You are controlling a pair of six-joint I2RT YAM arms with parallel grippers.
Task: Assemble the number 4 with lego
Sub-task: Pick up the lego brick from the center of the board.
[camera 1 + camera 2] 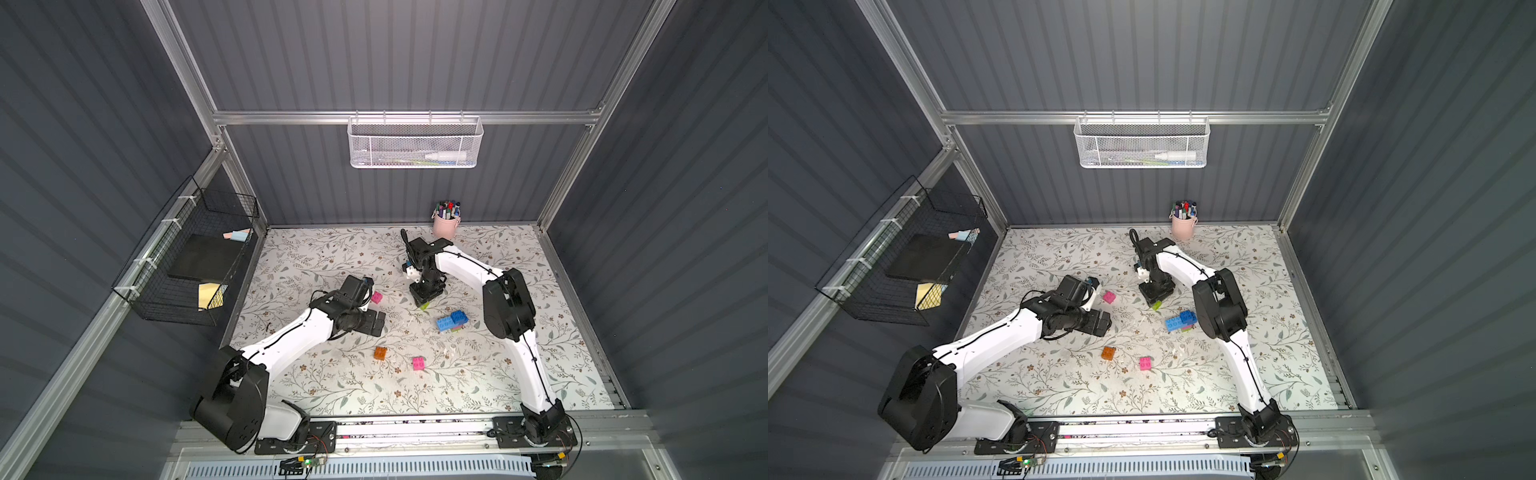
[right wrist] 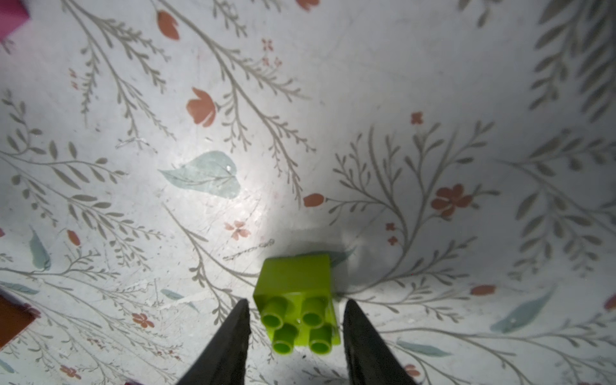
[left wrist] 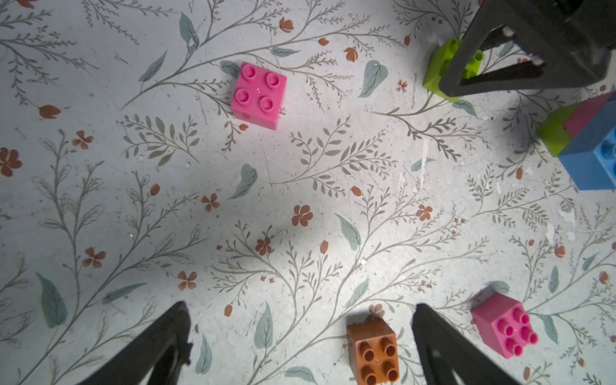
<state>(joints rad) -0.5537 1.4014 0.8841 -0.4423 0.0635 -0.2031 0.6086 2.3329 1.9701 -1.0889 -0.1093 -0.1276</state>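
Observation:
Loose lego lies on the floral mat. My right gripper [image 2: 296, 300] points down over a lime green brick [image 2: 295, 280], its studs facing the wrist camera. The fingers stand on either side of it with narrow gaps, and it is closing, about half open. In both top views this brick [image 1: 424, 306] [image 1: 1157, 306] peeks out under the gripper. A joined cluster of blue, pink and green bricks [image 1: 452, 321] [image 3: 590, 150] sits just right of it. My left gripper [image 3: 300, 305] hangs wide open above the mat, holding nothing. An orange brick [image 3: 373, 350] [image 1: 380, 353] lies below it, close to one finger.
One pink brick [image 1: 376, 297] [image 3: 260, 95] lies beside the left wrist, another [image 1: 419, 363] [image 3: 503, 325] right of the orange one. A pink pen cup [image 1: 445, 224] stands at the back edge. A black wire basket [image 1: 187, 257] hangs on the left wall, a white one [image 1: 415, 143] on the back wall.

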